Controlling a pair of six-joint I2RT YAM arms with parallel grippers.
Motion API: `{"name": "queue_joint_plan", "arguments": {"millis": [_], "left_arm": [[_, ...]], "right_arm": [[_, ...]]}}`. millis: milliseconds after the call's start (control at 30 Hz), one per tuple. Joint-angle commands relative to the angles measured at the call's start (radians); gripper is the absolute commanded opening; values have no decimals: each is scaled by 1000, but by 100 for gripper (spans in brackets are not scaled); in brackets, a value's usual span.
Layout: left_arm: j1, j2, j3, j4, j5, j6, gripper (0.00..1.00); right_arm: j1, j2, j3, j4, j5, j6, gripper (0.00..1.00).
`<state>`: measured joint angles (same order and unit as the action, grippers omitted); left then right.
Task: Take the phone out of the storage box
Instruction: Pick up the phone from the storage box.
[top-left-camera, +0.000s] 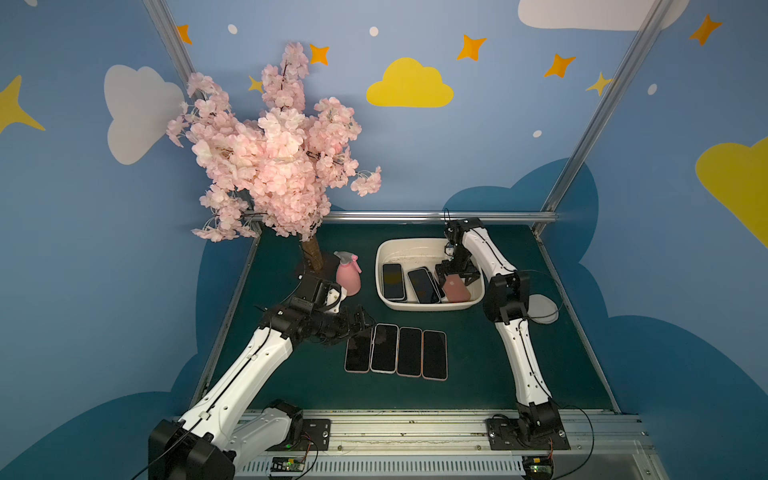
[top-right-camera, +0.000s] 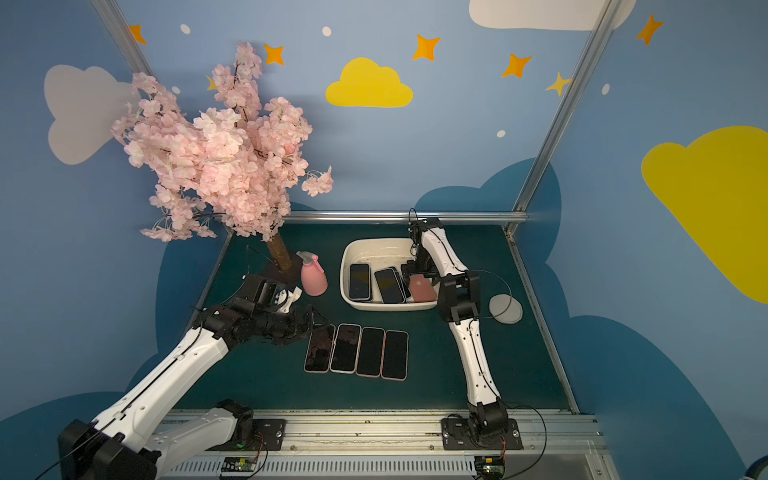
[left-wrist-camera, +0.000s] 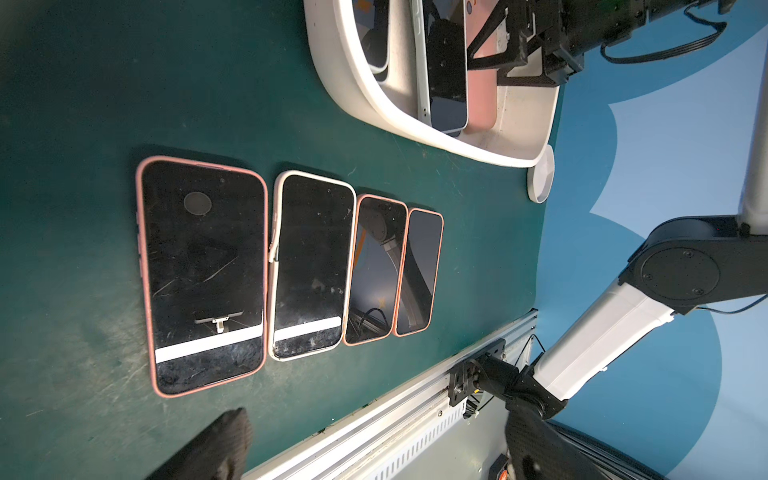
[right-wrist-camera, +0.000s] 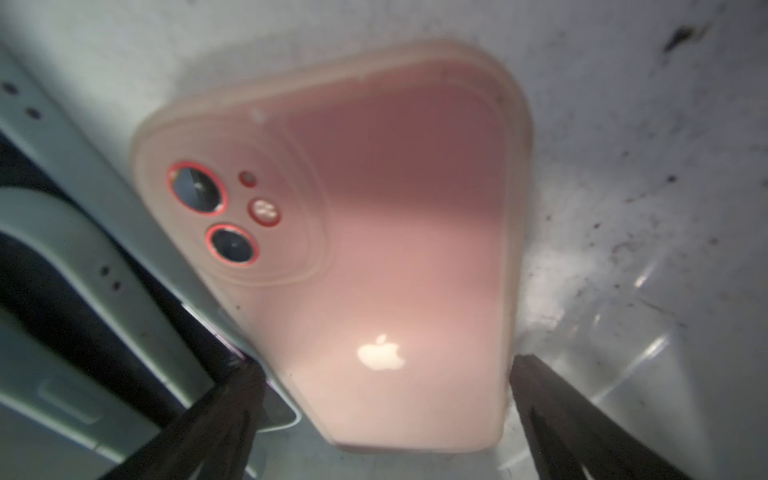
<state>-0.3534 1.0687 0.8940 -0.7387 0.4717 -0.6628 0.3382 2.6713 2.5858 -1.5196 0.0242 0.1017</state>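
Nearest us: ribbed aluminium rail (top-left-camera: 415, 432) across the front edge, with both arm bases bolted on.

Biggest thing we log is the dark green surface (top-left-camera: 498, 374). A pink artificial blossom tree (top-left-camera: 270, 158) stands at its rear left corner. The white-and-black left arm (top-left-camera: 232, 386) reaches in low from the front left. The white-and-black right arm (top-left-camera: 519, 353) rises, then folds down into the box.

The cream-white shallow plastic storage box (top-left-camera: 428, 306) sits upright, rear and right of centre. We count at least three phones inside. The left dark-screened phone (top-left-camera: 393, 281) lies face up and the middle dark-screened phone (top-left-camera: 423, 285) is tilted. The pink-cased phone (top-left-camera: 457, 291) lies face down at the box's right end, just beside the middle one.

A row of four dark-screened phones (top-left-camera: 384, 348) lies face up in front of the box, side by side. Three have pinkish cases and one a white case.

A pink plastic spray bottle (top-left-camera: 348, 276) stands upright between the tree trunk and the box. A round pale grey disc (top-left-camera: 544, 309) lies right of the box, partly behind the right arm.

The right gripper (top-left-camera: 456, 276) is inside the box, released. It is spread wide, with one dark finger (right-wrist-camera: 232, 399) along each long side of the pink-cased phone. We cannot tell whether they touch it.

The left gripper (top-left-camera: 363, 325) is released and empty, low over the far end of the row's leftmost phone. We cannot tell contact there either.
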Motion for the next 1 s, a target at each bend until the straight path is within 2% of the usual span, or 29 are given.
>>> {"name": "queue_joint_plan", "arguments": {"millis": [0,167,500,600,633,800,867,967], "left_arm": [[3,9,21,10,10,-3,100],[2,17,39,-10,12,10,100],[3,13,41,-22,19,17,100],[3,9,38,-24,19,17,100],[3,10,36,-22,18,16,100],[3,14,40,-19,20,15,100],[3,13,42,-20,19,13,100],[2,9,42,-22,16,7,100]], "right_arm": [[21,76,-53,-5,195,-40,99],[18,75,-47,-7,407,14,99],[6,70,-58,7,185,-13,99],[-28,48,-78,7,18,8,97],[-36,48,-76,-3,-1,18,96],[-33,41,-127,-26,-10,21,94],[-26,42,-137,-39,26,23,90],[-12,50,-133,-53,104,31,90]]}}
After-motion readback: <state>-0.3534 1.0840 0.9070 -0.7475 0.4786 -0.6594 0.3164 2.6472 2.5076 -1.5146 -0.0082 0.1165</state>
